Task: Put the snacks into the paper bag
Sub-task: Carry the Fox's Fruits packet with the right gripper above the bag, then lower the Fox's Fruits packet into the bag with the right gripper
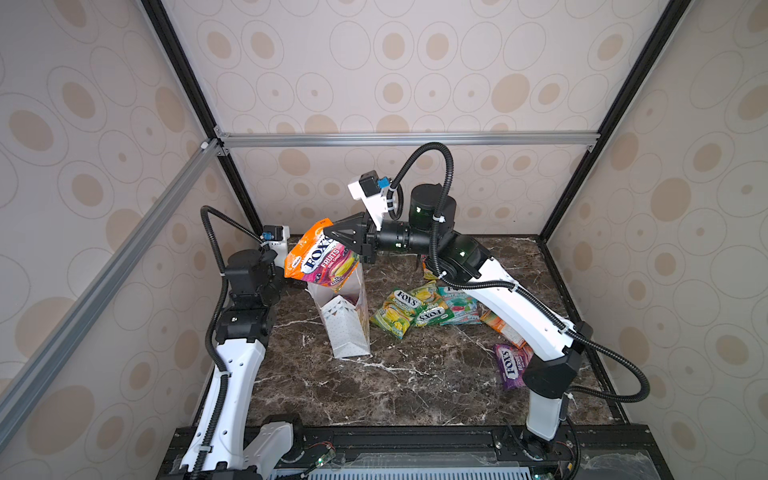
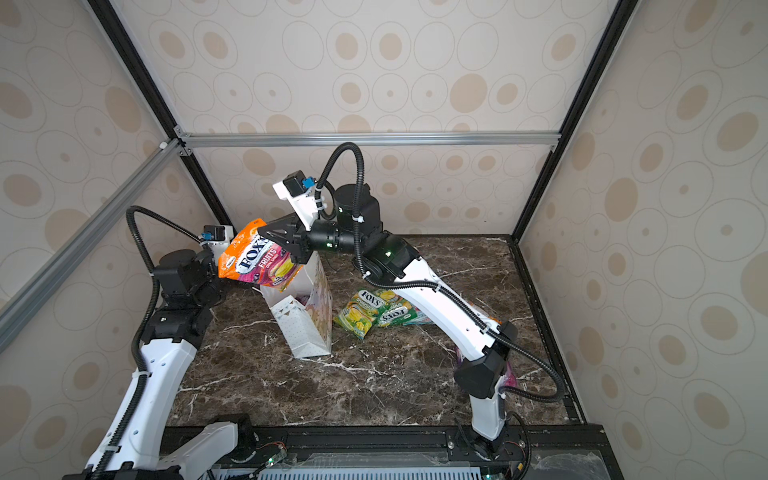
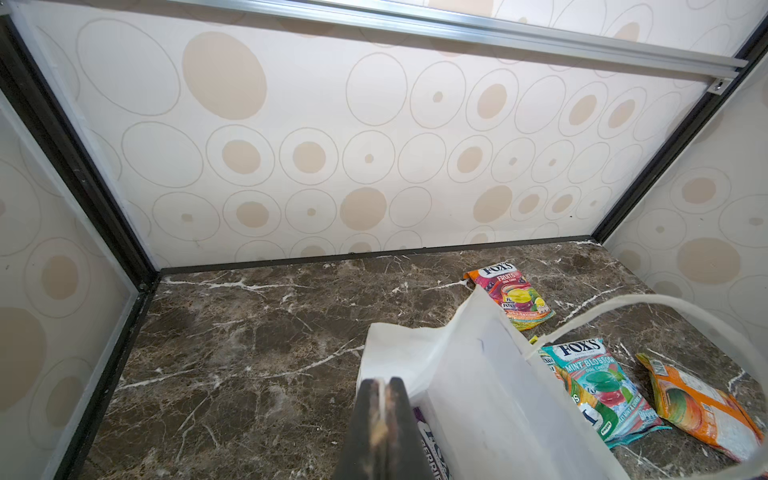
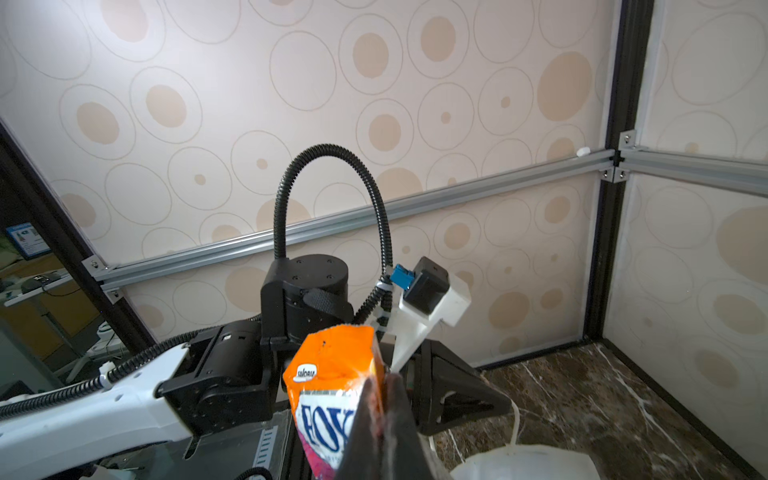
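**A:** Where was the right hand [image 1: 331, 232]?

**B:** It was reaching across the middle, clamped on the top corner of the orange-pink pouch [image 1: 320, 262]. The pouch hung slanted over the mouth of the paper bag [image 1: 347, 328], with its "FOX'S FRUITS" face turned up.

**A:** Was it in the bag?

**B:** In both top views its lower edge sat at the rim. I couldn't tell whether it touched the paper.

**A:** And the left hand [image 3: 380, 392]?

**B:** From above it was mostly hidden behind the pouch. Its own wrist view showed the fingers pressed together on a pale sliver at the bag's near edge, so it was pinching the bag. One cord handle [image 3: 648, 297] arched free beyond it.

**A:** How did the bag stand?

**B:** It stood on the dark marble tabletop [image 1: 374, 395], leaning a little, with its mouth open. A purple pouch [image 3: 432, 449] showed inside.

**A:** What about the other snacks?

**B:** They lay flat to the right of the bag. The yellow-green pouch [image 1: 397, 309] was nearest, touching the green pouch [image 1: 432, 316]. The teal pouch [image 1: 461, 305] lay just behind those two. An orange pouch [image 1: 500, 328] sat partly under the right arm. A second purple pouch [image 1: 510, 365] lay by that arm's elbow. Another fruits pouch [image 3: 513, 295] lay toward the back wall.
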`<action>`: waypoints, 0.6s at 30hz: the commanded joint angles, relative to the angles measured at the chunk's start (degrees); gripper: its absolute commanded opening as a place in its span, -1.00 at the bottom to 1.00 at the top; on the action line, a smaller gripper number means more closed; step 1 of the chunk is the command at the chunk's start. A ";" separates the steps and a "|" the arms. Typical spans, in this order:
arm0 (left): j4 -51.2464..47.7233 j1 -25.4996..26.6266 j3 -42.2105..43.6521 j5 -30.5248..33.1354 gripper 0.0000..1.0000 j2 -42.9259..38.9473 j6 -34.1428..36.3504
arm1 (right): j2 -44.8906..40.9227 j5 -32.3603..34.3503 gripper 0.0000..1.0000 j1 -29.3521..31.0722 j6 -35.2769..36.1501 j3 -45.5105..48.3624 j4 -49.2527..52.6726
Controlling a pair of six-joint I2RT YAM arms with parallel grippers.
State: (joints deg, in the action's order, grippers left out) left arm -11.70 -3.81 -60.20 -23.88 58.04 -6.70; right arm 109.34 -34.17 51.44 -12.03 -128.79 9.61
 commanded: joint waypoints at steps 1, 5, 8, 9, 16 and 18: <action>0.35 -0.40 -0.26 0.65 -1.00 -1.42 0.01 | 2.16 -4.87 -1.00 0.34 0.31 -5.12 -5.89; 0.49 -0.45 -0.09 0.71 -1.00 -1.52 0.11 | 5.30 -7.40 -1.00 -0.29 0.50 -8.30 -6.42; 0.54 -0.40 -0.18 0.58 -1.00 -1.22 0.11 | 7.61 -10.57 -1.00 -1.18 -1.16 -10.76 -8.26; 0.52 -0.40 -0.18 0.43 -1.00 -1.20 0.11 | 8.66 -11.79 -1.00 -1.58 -2.01 -11.76 -8.84; 0.45 -0.39 -0.24 0.76 -1.00 -1.42 0.28 | 14.71 -18.19 -1.00 -6.02 -11.23 -15.58 -14.64; 0.37 -0.39 -0.18 0.78 -1.00 -1.42 0.35 | 16.05 -18.51 -1.00 -7.13 -12.06 -16.63 -13.50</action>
State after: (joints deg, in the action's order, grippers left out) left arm -11.73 -3.81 -60.01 -23.24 57.56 -6.68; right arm 124.01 -49.65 45.95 -19.94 -142.78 0.47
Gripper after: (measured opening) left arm 0.048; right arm 0.042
